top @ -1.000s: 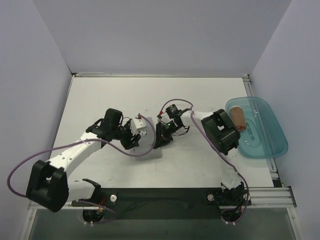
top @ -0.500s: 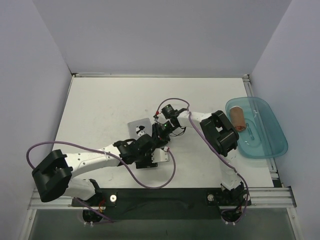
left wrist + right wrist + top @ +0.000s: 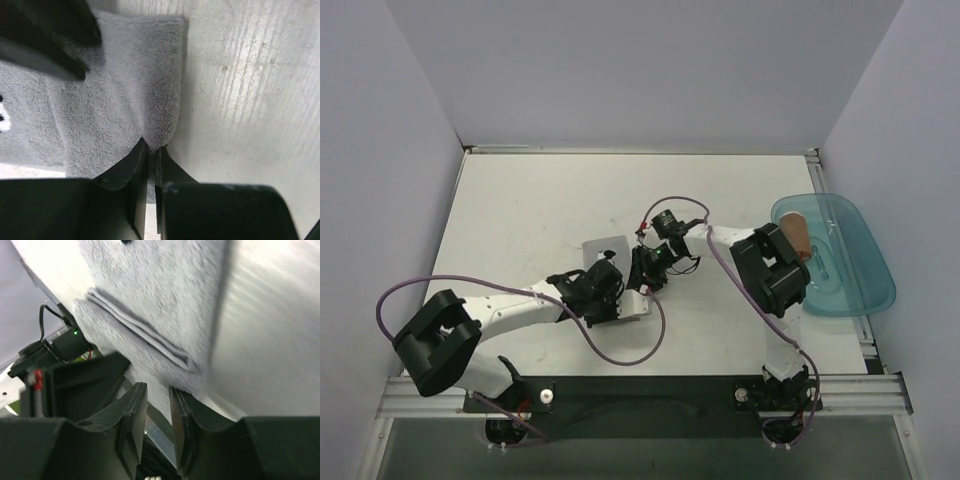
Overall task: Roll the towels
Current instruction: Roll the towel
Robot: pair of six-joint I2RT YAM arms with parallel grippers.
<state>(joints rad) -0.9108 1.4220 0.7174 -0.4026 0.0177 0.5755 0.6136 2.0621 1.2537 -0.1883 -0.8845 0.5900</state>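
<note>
The light grey towel (image 3: 605,250) lies mid-table, partly under both grippers. In the left wrist view the grey towel (image 3: 120,85) has a folded edge, and my left gripper (image 3: 151,150) is shut on its near corner. My left gripper (image 3: 610,297) is at the towel's near end in the top view. My right gripper (image 3: 646,277) is at the towel's right edge. In the right wrist view the right gripper (image 3: 158,395) has a narrow gap between its fingers, right at the folded towel edge (image 3: 150,340), with nothing pinched. The rust-brown towel (image 3: 798,238) lies rolled in the teal tray (image 3: 855,270).
The teal tray sits at the table's right edge. Purple cables loop from both arms over the table, one (image 3: 630,345) in front of the towel. White walls close in the back and both sides.
My left arm swung from the towel's left side round to its near end and shut on its corner. The right gripper stayed at the towel's right edge.
</note>
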